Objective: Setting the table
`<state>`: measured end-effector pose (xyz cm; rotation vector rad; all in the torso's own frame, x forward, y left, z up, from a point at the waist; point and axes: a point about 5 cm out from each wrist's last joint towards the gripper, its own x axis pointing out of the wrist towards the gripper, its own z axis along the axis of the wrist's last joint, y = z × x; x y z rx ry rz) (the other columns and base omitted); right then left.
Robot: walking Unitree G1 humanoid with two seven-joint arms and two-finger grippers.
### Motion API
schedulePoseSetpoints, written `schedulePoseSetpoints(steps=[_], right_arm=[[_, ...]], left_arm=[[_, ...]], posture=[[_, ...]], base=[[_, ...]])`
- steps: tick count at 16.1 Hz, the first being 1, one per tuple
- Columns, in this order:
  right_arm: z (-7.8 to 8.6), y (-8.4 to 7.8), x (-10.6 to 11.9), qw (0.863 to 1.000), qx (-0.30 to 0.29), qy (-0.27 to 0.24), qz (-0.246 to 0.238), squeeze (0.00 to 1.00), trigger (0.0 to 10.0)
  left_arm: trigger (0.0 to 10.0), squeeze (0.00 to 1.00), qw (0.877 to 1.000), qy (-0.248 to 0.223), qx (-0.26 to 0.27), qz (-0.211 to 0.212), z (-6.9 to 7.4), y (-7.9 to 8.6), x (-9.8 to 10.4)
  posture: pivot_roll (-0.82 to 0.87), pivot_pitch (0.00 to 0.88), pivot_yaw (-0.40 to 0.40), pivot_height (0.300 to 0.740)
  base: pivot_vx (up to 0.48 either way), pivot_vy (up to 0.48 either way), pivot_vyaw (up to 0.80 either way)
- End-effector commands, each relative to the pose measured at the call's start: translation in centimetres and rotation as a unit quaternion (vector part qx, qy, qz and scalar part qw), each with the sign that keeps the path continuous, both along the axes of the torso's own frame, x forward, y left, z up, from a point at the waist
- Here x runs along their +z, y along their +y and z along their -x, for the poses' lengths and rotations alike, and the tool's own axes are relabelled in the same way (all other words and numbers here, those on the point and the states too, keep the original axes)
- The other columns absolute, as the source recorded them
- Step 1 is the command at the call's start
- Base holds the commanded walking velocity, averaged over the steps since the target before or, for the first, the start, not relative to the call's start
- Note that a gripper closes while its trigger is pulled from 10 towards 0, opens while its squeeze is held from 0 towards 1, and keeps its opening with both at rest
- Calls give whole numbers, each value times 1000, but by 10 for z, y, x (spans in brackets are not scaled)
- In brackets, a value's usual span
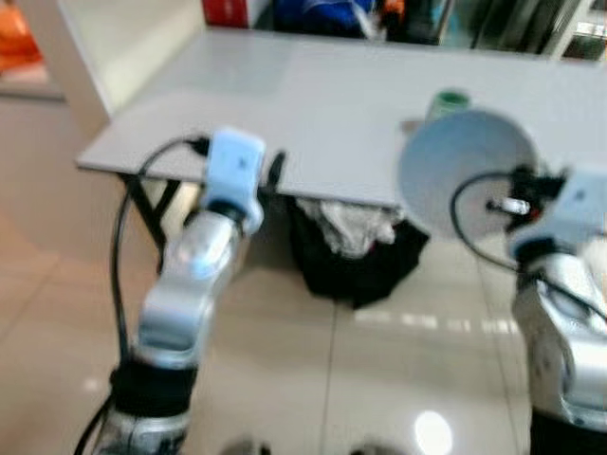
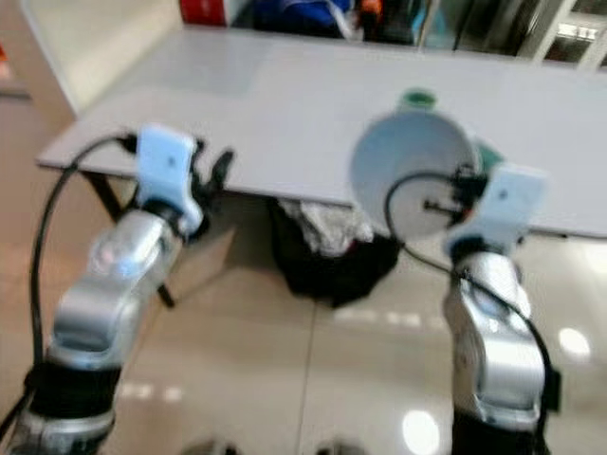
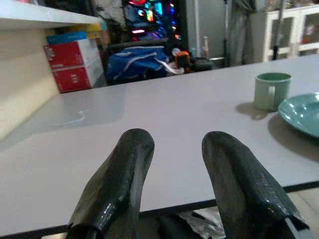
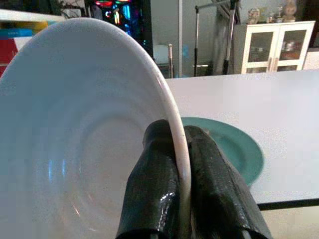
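Note:
My right gripper (image 4: 178, 137) is shut on the rim of a white bowl (image 1: 465, 171), holding it on edge over the near edge of the grey table (image 1: 313, 104). Behind the bowl, a green plate (image 4: 232, 144) lies on the table, with a green mug (image 3: 271, 90) standing beside it. My left gripper (image 3: 174, 149) is open and holds nothing. It hovers at the table's near edge, toward the left end, with its fingers (image 2: 220, 166) pointing across the tabletop.
Under the table sits a black bag (image 1: 356, 246) with crumpled pale material in it. Red boxes (image 3: 70, 59) and a blue bag (image 3: 137, 62) stand beyond the far edge. A white cabinet (image 4: 271, 47) is at the back. The floor is glossy beige tile (image 1: 398, 379).

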<state>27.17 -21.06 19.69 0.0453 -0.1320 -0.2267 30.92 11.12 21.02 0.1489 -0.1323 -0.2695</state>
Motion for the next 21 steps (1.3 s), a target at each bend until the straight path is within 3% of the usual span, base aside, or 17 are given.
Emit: schedulePoseSetpoints(steps=[1,3,6,8,21], right_arm=[[1,-5,7,1000,-10,-18,2,0,10000],[-1,-5,7,1000,-8,-15,-16,0,10000],[-3,-10,4,999,-22,-3,-41,0,10000],[-3,-7,4,999,-12,-3,-47,0,10000],[-6,-7,1,998,-22,10,-66,0,10000]], left_arm=[[10000,0,1000,-2,-6,-2,-1,-5,2],[10000,0,1000,-4,-11,-3,0,-6,2],[10000,0,999,0,-40,33,1,-13,9],[10000,0,999,-12,-46,8,1,-15,8],[10000,0,998,-12,-57,-4,0,-14,7]], posture=[[-59,65,7,740],[-55,65,7,740],[-53,68,8,740],[-52,70,9,740],[-42,75,18,740]], base=[[0,-356,0],[0,-358,0],[0,0,0],[0,0,0],[219,0,-106]])
